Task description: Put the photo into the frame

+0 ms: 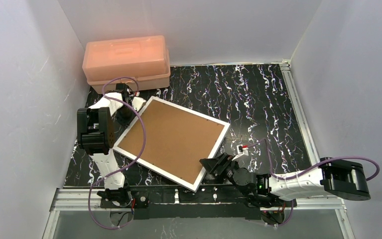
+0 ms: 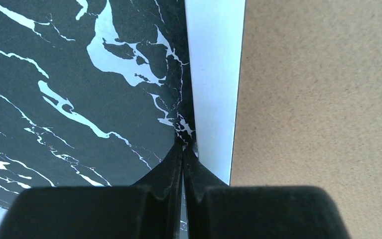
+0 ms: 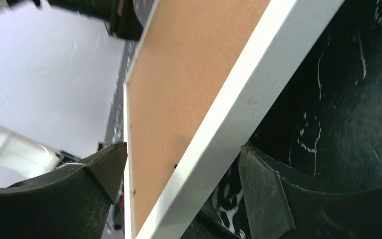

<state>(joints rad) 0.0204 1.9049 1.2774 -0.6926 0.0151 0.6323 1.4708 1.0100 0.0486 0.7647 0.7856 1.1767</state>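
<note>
Frame (image 1: 191,111) lies on the black marbled table (image 1: 258,99), brown backing board (image 1: 171,139) facing up. Left gripper (image 2: 183,149) is clenched on nothing, tips just beside the frame's white edge. Right gripper (image 3: 181,154) is spread wide, straddling the frame's right edge without pinching it.

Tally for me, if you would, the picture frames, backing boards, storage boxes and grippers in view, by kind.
Picture frames: 1, the white frame
Backing boards: 1, the brown backing board set in it
Storage boxes: 1, the pink box
Grippers: 2, the left gripper and the right gripper
Total: 5
</note>
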